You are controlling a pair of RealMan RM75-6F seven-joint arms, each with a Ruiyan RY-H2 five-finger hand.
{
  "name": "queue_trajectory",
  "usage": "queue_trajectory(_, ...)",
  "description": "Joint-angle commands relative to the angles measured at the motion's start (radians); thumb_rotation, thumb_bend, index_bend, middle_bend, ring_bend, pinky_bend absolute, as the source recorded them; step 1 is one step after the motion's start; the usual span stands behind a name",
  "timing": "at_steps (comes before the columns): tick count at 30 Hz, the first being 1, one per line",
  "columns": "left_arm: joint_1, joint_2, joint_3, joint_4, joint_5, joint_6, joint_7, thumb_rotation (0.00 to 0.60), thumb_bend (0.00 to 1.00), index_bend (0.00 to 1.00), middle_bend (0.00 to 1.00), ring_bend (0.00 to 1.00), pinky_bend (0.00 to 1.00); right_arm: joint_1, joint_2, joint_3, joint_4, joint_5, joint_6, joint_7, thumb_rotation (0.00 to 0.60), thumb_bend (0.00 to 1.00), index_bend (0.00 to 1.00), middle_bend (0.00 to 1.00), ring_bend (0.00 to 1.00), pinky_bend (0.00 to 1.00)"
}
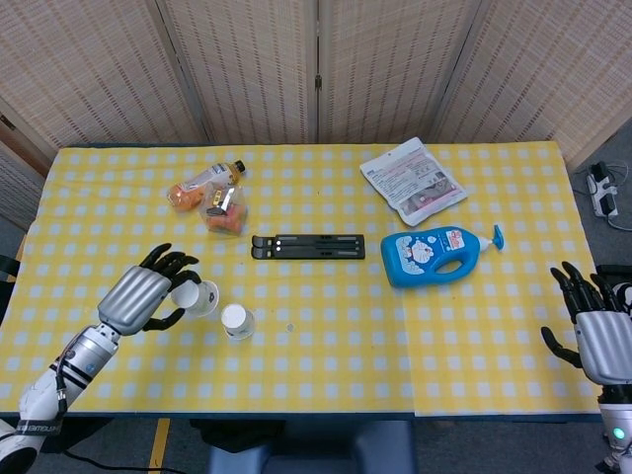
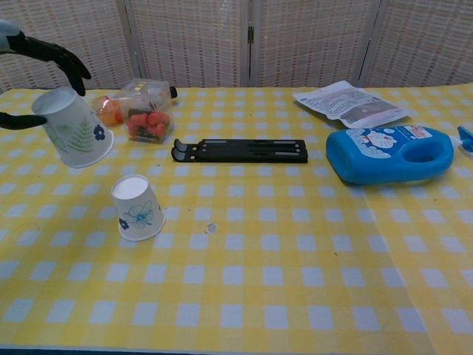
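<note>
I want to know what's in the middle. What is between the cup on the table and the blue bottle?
Between the upside-down cup and the blue bottle lies only bare checked cloth; the black stand sits just behind that line. The head view shows it best.
</note>
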Motion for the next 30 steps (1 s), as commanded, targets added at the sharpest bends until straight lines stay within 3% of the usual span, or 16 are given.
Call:
queue_trajectory(1, 0.014, -0.03, 0.023, 0.033, -0.024, -0.01, 0.043, 0.6, 0.48, 0.4, 0.2, 0.15, 0.06, 0.0, 0.001, -0.001, -0.002, -0.002, 0.001, -0.001, 0.6, 0.35, 0.0, 0.07, 0.17, 0.09)
queue_trajectory(12, 0.04, -0.154, 0.065, 0.128, -0.059, -0.035, 0.082, 0.6, 0.48, 0.4, 0.2, 0.15, 0.06, -0.003, 0.005, -0.005, -0.015, -0.007, 0.005, -0.009, 0.6, 0.35, 0.0, 0.07, 0.17, 0.09)
queue_trajectory(30, 0.035, -0.278, 0.057, 0.209, -0.067, -0.035, 0.124, 0.6, 0.48, 0.4, 0.2, 0.15, 0.06, -0.006, 0.008, -0.007, -0.02, -0.006, 0.007, -0.009, 0.6, 0.35, 0.0, 0.07, 0.17, 0.09)
